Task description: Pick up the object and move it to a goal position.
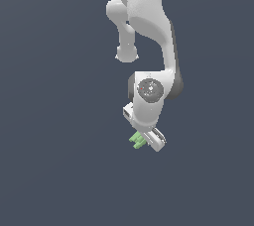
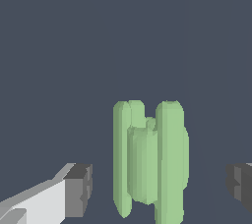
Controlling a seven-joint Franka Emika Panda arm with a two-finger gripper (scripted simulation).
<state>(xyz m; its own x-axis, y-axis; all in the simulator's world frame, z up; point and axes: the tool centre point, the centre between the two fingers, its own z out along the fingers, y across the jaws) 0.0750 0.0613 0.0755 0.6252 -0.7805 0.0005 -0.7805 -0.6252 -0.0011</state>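
Note:
The object [image 2: 150,159] is a small light-green ridged piece of short parallel bars. In the wrist view it lies on the dark floor between my two fingers, with a gap on each side. One dark finger pad [image 2: 78,188] and the other [image 2: 240,186] stand wide apart. My gripper [image 2: 158,188] is open around the object and not touching it. In the exterior view the object [image 1: 136,140] peeks out at the exterior view's left of the white gripper [image 1: 149,141], which is mostly hidden under the wrist.
The white arm [image 1: 149,27] reaches down from the top of the exterior view. A plain dark grey-blue floor [image 1: 49,170] lies all around.

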